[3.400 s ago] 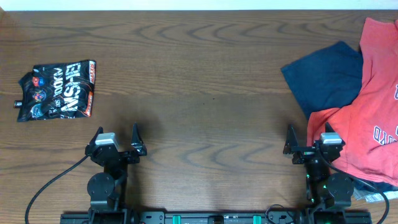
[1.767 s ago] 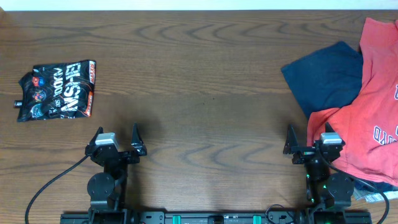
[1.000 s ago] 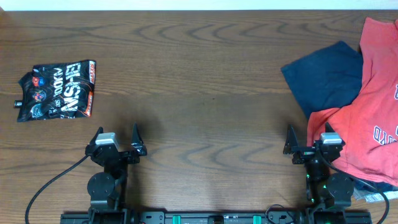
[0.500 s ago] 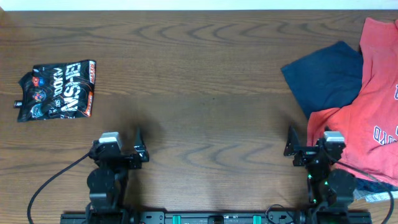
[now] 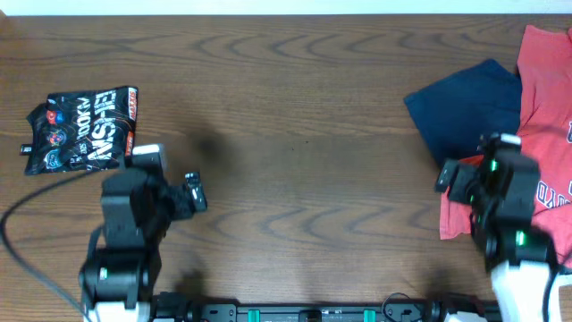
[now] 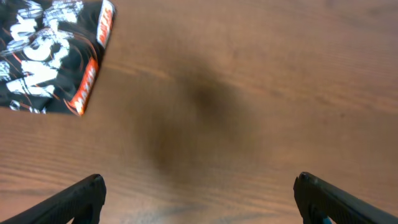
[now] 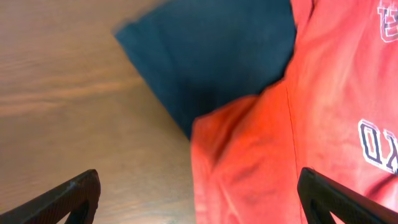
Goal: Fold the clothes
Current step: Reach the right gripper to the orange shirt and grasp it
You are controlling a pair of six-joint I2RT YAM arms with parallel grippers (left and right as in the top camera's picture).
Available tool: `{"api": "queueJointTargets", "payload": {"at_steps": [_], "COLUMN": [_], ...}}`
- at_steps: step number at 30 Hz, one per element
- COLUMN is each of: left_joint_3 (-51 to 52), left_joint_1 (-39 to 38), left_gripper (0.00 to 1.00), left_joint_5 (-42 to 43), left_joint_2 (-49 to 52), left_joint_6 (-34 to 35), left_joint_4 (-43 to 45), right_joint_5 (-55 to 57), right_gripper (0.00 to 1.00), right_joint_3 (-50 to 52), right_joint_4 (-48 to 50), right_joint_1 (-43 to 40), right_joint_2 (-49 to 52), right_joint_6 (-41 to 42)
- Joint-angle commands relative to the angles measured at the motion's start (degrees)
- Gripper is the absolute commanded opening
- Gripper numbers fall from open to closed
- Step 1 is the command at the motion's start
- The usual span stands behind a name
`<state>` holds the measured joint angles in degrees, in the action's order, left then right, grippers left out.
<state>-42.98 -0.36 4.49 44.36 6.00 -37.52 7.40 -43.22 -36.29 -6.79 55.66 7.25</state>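
The clothes are an orange-red T-shirt (image 5: 547, 98) with navy-and-white print, lying crumpled at the table's right edge and running out of the overhead view. In the right wrist view the T-shirt (image 7: 323, 93) fills the right half, its hem corner low in the middle. My right gripper (image 5: 487, 172) hovers over that near left corner, open, its jaws (image 7: 198, 176) wide apart with nothing between them. My left gripper (image 5: 159, 183) is raised over bare wood at the left, far from the shirt. It is open and empty (image 6: 199, 182).
A navy cloth (image 5: 469, 112) lies partly under the T-shirt's left side, also seen as the navy cloth (image 7: 211, 56) ahead of my right gripper. A glossy black snack bag (image 5: 80, 130) lies at the far left, just beyond my left gripper (image 6: 50, 56). Brown wooden table (image 5: 304, 107).
Both arms have lifted off their rest poses and moved away from the near edge. The right one now hangs over the shirt's corner, the left one near the snack bag. Both jaws stayed open.
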Motion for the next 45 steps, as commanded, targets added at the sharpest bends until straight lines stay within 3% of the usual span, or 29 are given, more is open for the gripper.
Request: {"api": "queueJointTargets", "payload": {"at_steps": [1,3,7,11,15,19,20,27,35,42,45], "left_joint_3": [-2.1,-2.1,-2.1,-2.1,-2.1,-2.1,-2.1,-2.1,-2.1,-2.1,-2.1], "left_joint_1": [0.3,0.3,0.3,0.3,0.3,0.3,0.3,0.3,0.3,0.3,0.3], "left_gripper": [0.98,0.98,0.98,0.98,0.98,0.98,0.98,0.98,0.98,0.98,0.98], "left_joint_5": [1.6,1.7,1.8,2.6,2.6,2.6,2.6,2.6,2.6,2.6,2.6], "left_joint_2": [4.8,7.6,12.3,15.6,17.2,17.3,17.3,17.3,17.3,17.3,17.3], "left_joint_6": [0.3,0.3,0.3,0.3,0.3,0.3,0.3,0.3,0.3,0.3,0.3], "left_joint_4": [-0.9,-1.0,-1.0,-1.0,-1.0,-0.7,-0.6,-0.6,-0.6,-0.6,-0.6], "right_joint_5": [-0.5,0.7,7.5,8.5,8.2,8.2,8.0,4.1,-8.0,-14.2,-30.1], "right_gripper": [0.99,0.99,0.99,0.89,0.43,0.06,0.01,0.01,0.01,0.01,0.01], "right_joint_3": [-3.9,-4.2,-4.2,-4.2,-4.2,-4.2,-4.2,-6.9,-21.3,-22.3,-23.0], "right_joint_4": [-0.5,0.0,0.1,1.7,3.9,4.5,4.9,3.5,-7.0,-13.4,-9.7], "right_joint_1": [-2.3,-2.7,-5.7,-9.4,-10.8,-10.8,-10.8,-10.8,-10.3,-7.9,-7.4], "right_joint_2": [8.9,13.0,20.0,26.0,30.4,31.5,31.5,27.8,18.6,17.1,16.6], "right_joint_6": [0.9,1.3,12.8,17.2,17.2,17.2,17.2,15.7,4.8,-1.3,-9.0]}}
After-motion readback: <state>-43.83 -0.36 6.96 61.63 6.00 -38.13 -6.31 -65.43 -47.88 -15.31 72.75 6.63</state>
